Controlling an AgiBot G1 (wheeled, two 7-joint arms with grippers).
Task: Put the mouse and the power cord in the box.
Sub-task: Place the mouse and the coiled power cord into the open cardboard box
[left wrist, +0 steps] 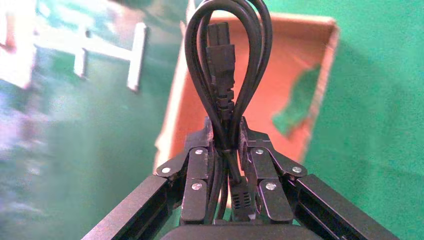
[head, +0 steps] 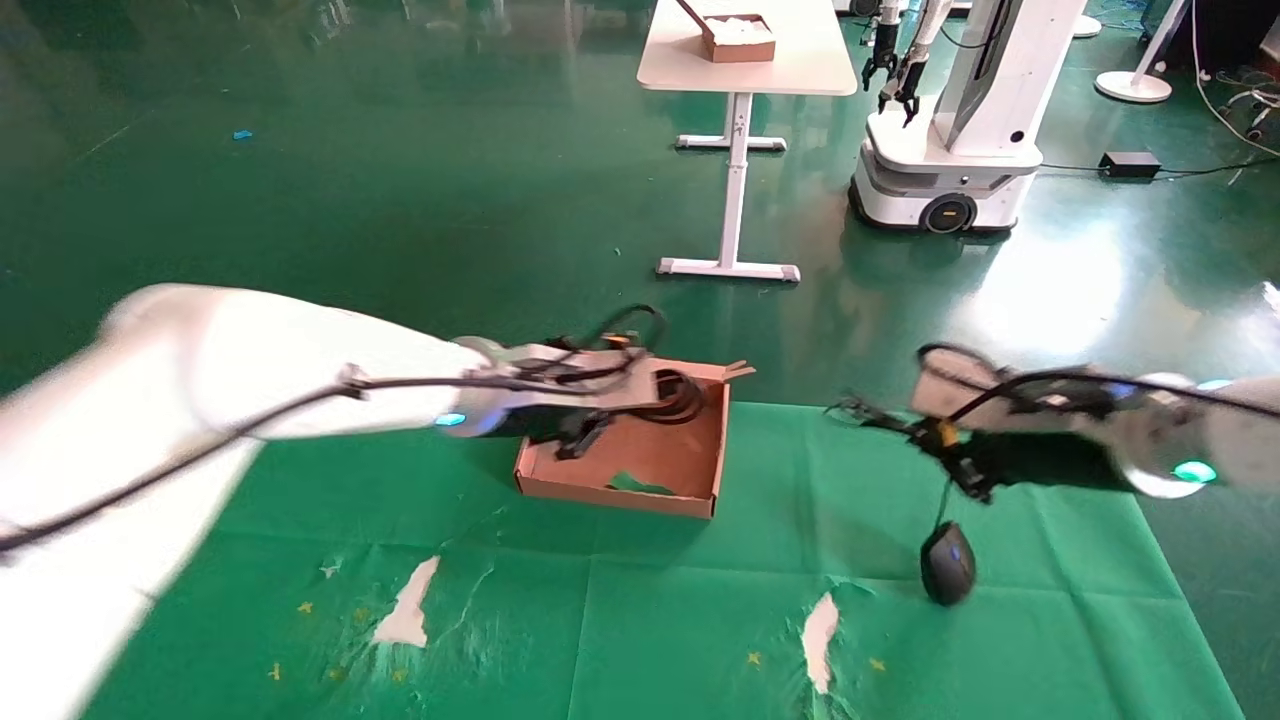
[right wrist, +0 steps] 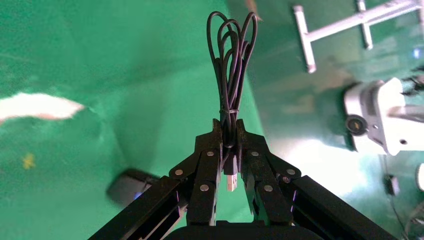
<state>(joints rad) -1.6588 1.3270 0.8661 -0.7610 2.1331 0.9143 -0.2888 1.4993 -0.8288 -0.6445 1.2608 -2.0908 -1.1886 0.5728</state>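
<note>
The brown cardboard box lies on the green mat, with a green scrap on its floor. Over its far part my left gripper is shut on the power cord, whose black loops and plug stick out past the fingers above the box. To the right, my right gripper is shut on the mouse's bundled thin cable. The black mouse dangles below by that cable, down at the mat. I cannot tell whether it touches.
The green mat has torn white patches near its front edge. On the glossy floor behind stand a white table carrying a small brown box and another white robot.
</note>
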